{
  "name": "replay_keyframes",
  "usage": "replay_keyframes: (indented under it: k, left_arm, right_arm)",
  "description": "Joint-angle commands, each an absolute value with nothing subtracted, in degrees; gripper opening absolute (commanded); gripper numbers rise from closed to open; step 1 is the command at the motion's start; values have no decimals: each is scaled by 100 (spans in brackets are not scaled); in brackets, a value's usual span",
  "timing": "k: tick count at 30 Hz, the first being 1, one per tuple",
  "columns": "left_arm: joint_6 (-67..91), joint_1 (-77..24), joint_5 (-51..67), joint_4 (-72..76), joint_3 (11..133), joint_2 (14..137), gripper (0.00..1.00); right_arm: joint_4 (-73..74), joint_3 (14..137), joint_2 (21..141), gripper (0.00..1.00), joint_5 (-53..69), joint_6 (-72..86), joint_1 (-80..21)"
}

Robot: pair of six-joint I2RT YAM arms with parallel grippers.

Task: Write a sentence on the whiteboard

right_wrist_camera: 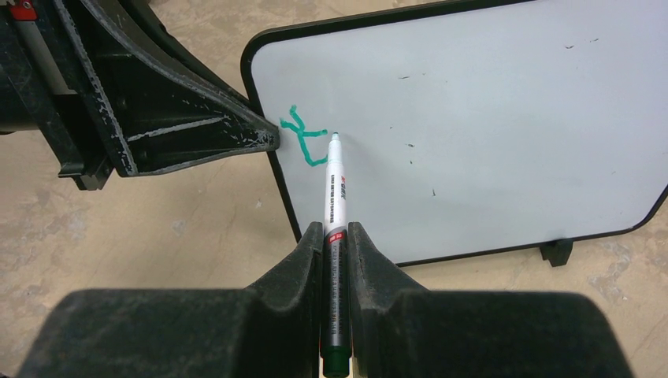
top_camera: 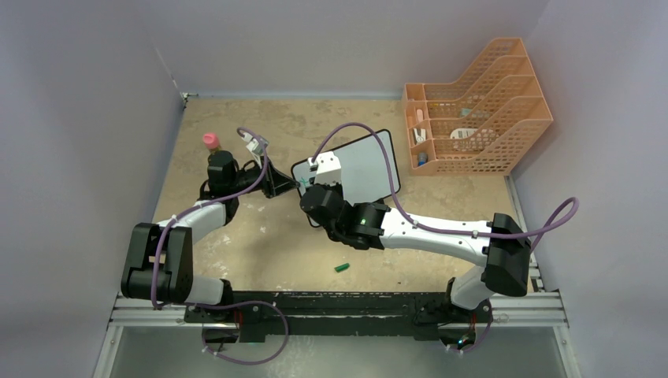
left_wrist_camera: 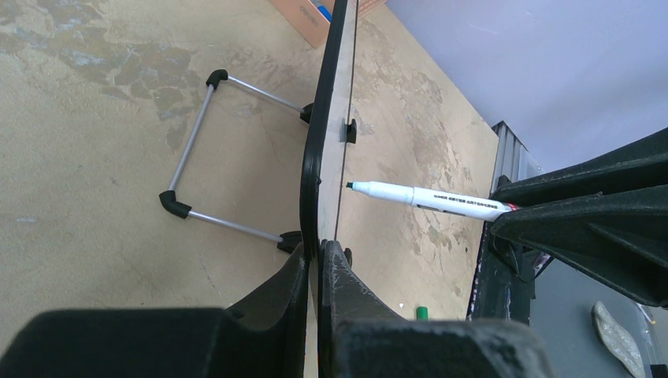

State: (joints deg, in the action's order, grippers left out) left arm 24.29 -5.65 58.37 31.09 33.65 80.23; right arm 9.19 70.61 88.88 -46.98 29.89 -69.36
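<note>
The whiteboard stands upright mid-table on its wire stand. My left gripper is shut on the board's left edge; the left wrist view shows the board edge-on between the fingers of that gripper. My right gripper is shut on a white marker with its cap off. The marker's tip is at the board's face, just right of a short green scribble near the left edge. I cannot tell whether the tip touches. The marker also shows in the left wrist view.
A green marker cap lies on the table in front of the right arm. An orange mesh file rack stands at the back right. A pink-capped bottle stands behind the left arm. Walls close in on the left, back and right.
</note>
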Motion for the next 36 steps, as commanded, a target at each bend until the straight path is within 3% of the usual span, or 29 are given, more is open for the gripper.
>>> replay_keyframes:
  k: [1,36]
  left_arm:
    - [2153,-591,5845,3183,3577,7937,0]
    - [2171,-593,5889,3182,3577,7885,0]
  right_arm:
    - [668,7084,8884,0,-4881,2962,-6909]
    - [606,7049,8960,0,-4789,3034,-6822]
